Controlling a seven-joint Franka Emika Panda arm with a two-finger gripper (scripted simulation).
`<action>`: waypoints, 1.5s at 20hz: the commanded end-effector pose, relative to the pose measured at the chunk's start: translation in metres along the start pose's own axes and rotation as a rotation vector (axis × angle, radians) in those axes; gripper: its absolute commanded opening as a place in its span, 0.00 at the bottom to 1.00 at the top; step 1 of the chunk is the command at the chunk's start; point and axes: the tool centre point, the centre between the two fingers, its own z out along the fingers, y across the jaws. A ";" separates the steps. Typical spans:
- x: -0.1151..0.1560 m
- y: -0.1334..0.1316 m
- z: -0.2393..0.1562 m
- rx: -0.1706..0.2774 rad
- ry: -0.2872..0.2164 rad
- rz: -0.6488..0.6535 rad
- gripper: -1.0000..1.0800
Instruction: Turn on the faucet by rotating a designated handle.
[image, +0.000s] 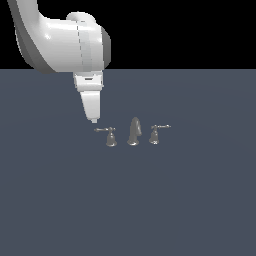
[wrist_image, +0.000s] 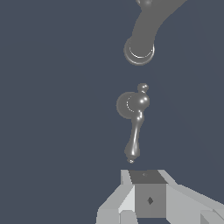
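fingers (image: 93, 120) just above handle (image: 110, 136) lever

A plain dark table (image: 190, 200), with a faucet spout and two lever handles on it.
Its slate-blue top runs flat and unmarked to a straight far edge, with solid black backdrop (image: 190, 30) behind it.

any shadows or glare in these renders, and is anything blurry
Exterior view: no cast shadows on the flat grey floor; soft highlights on the white arm; the faucet is tiny and its detail coarse. Wrist view: small bright glints on the handle and the spout base; edges look sharp; the gripper is cropped at the frame edge.
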 end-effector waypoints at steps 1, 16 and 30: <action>0.007 -0.011 0.012 0.000 0.003 0.046 0.00; 0.028 -0.040 0.045 0.000 0.002 0.170 0.00; 0.009 -0.013 0.044 0.000 0.002 0.170 0.00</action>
